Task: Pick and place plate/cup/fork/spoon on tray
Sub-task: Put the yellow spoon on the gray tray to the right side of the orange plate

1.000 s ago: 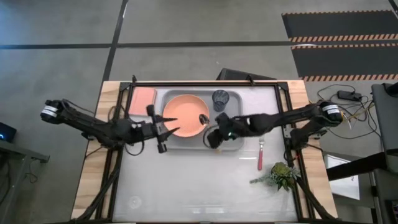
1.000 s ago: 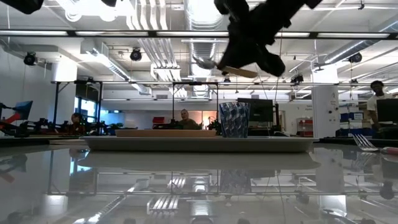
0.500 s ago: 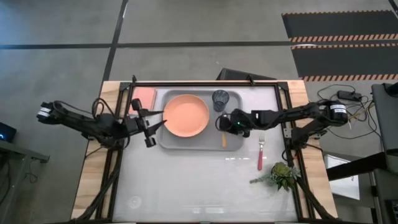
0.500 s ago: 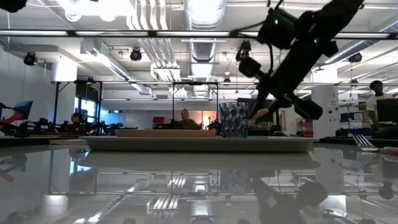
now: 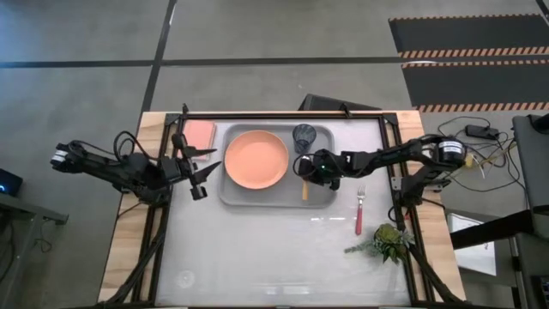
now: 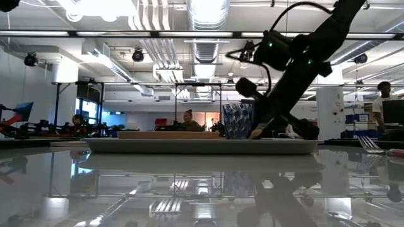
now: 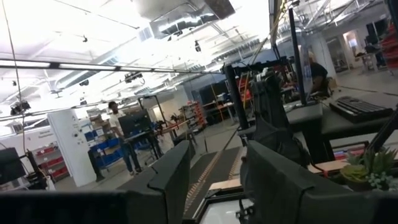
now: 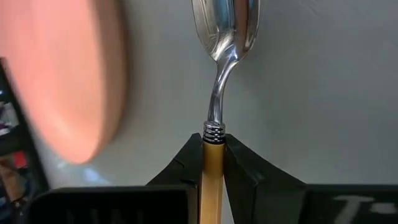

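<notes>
1. Right tool (image 5: 306, 166) down inside the grey tray (image 5: 236, 196), centre-right of the high view, just right of the plate and just below the cup.
2. Fingers (image 8: 180, 165) clamped on the yellow-tan handle of the spoon (image 8: 221, 74) right where it meets the metal neck; shiny bowl sticking out ahead over the grey tray floor, plate edge blurry at the left of that wrist shot.
3. From above, spoon handle (image 5: 305, 190) lying on the tray floor, running down toward the tray's lower rim.
4. Salmon-orange plate (image 5: 256, 160) sitting flat in the left-middle of the tray.
5. Dark blue-grey cup (image 5: 304, 137) upright in the tray's upper right corner; also visible centre of the low view (image 6: 237, 121).
6. Fork (image 5: 359, 209) with the red-pink handle off the tray, on the counter (image 5: 257, 257) to the right, well apart from the right tool.
7. Left tool (image 5: 202, 161) parked left of the tray, fingers (image 7: 168, 177) spread apart, nothing in them.
8. Pink flat rectangle (image 5: 200, 133) at the upper left, beside the tray.
9. Little green plant (image 5: 384, 241) lower right on the counter, below the fork.
</notes>
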`<state>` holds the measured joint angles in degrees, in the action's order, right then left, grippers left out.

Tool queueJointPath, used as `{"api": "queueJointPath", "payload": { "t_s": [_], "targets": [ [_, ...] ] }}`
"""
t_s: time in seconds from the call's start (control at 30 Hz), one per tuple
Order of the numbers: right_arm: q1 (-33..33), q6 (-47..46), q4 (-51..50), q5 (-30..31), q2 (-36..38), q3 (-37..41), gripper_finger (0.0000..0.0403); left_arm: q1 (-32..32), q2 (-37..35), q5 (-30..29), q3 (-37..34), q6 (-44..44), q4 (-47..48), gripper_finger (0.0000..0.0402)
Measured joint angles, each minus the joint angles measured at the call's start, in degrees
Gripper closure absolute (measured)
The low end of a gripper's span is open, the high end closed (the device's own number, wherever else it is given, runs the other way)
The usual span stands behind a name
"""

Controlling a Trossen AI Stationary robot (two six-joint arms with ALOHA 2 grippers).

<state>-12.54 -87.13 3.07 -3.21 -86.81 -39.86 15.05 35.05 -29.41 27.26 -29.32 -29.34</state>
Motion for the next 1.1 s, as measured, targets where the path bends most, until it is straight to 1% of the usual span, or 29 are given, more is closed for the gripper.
{"api": "queueJointPath", "payload": {
  "t_s": [0.13, 0.23, 0.3, 0.47, 0.6, 0.73, 0.83, 0.97, 1.1],
  "targets": [
    [-1.73, 0.06, 4.28, -0.94, -2.47, -0.84, 0.0373, 0.0, -0.02, 0.0, -0.13, -1.37, 0.03, 0.026],
    [-4.33, 3.07, 4.04, -1.91, -2.78, -1.95, 0.0372, 0.0, 0.01, -0.02, -0.2, -1.62, 0.06, 0.026],
    [-5.56, 5.23, 4.25, -1.48, -2.75, -2.9, 0.0371, 0.0, -0.01, -0.02, -0.25, -1.64, -0.09, 0.026],
    [-6.82, 7.1, 4.58, -2.86, -2.76, -4.41, 0.0371, -0.04, -0.04, -0.02, -0.25, -1.64, -0.07, 0.026],
    [-7.0, 9.06, 2.23, -2.8, -2.93, -4.76, 0.037, -0.04, 0.0, -0.02, -0.25, -1.62, -0.04, 0.026],
    [-7.01, 13.3, -3.69, -2.63, -2.93, -4.84, 0.037, -0.02, -0.01, -0.01, -0.3, -1.62, -0.01, 0.026],
    [-6.95, 14.71, -5.36, -1.14, -2.93, -4.84, 0.0368, -0.02, 0.0, 0.0, -0.3, -1.6, -0.04, 0.026],
    [-6.88, 15.97, -5.41, 1.58, -2.93, -4.84, 0.0352, -0.02, 0.02, -0.02, -0.3, -1.57, -0.07, 0.026],
    [-6.9, 16.69, -5.81, 1.89, -2.93, -4.84, 0.0314, -0.02, 0.04, 0.0, -0.3, -1.57, -0.07, 0.026]
  ]
}}
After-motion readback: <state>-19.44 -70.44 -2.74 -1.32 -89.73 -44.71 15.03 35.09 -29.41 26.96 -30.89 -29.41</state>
